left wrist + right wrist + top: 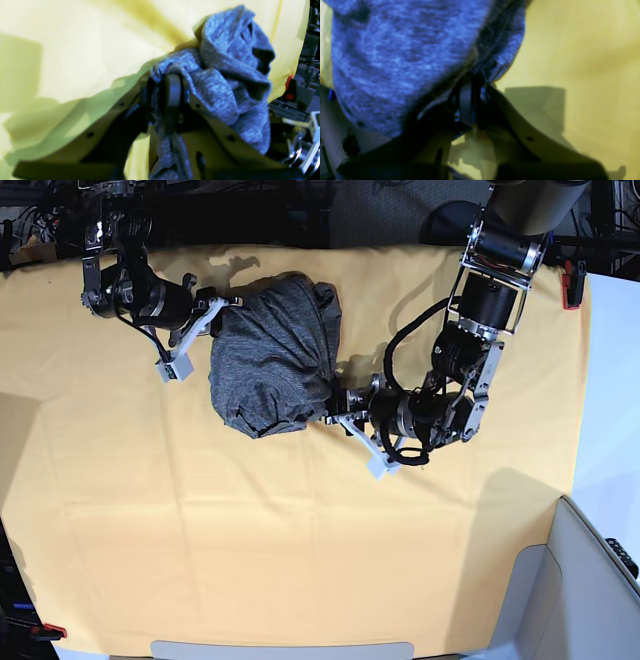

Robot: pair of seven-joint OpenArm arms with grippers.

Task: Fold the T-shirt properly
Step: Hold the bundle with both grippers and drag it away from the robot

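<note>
Charcoal-grey heathered knit makes up the T-shirt (272, 360), which sits bunched into a rumpled mound on the yellow cloth (250, 530) covering the table, at about eleven o'clock from the middle of the base view. The right gripper (222, 304) meets the mound at its ten o'clock corner; the right wrist view shows its jaws pressed together on a pinch of the fabric's edge (480, 75), with the bulk of the shirt filling the upper left of that view. The left gripper (335, 417) meets the mound at its four o'clock corner. In the left wrist view its fingers (171, 95) stand only a little apart, with a thick wad of the grey knit (225, 75) draped over and between them and a strip of fabric trailing down toward six o'clock. The two arms thus hold opposite corners of the shirt, the right arm reaching in from eleven o'clock and the left arm bending down from one o'clock. Between the two held corners the shirt is crumpled in deep folds and not spread flat. The yellow cloth around it lies mostly smooth, with arm shadows across it.
</note>
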